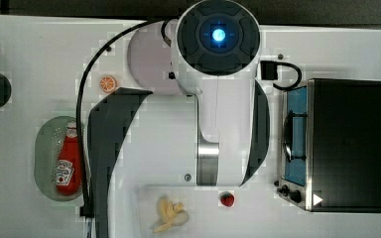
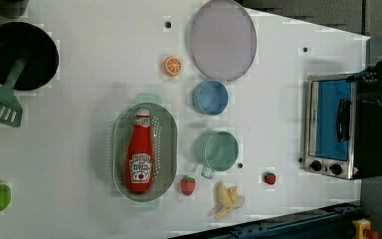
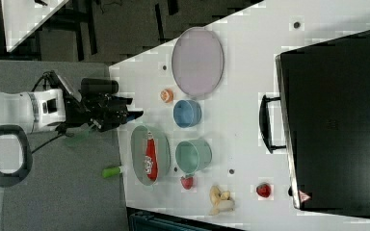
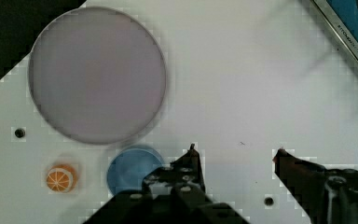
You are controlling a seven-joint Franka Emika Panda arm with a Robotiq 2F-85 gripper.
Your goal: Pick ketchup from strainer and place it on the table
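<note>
Lying in the strainer (image 2: 169,130), ketchup (image 2: 140,155) capped end toward orange slice (image 2: 172,65), wrist view's end effector (image 4: 235,151) wide, empty.

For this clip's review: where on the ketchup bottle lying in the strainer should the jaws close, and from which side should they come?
Probably from straight above, closing across the red body of the ketchup near its middle. It lies flat along the long axis of the strainer, walled all round, so only the top is free. The cap end narrows and would likely slip. The gripper is open, empty, away from the bottle.
</note>
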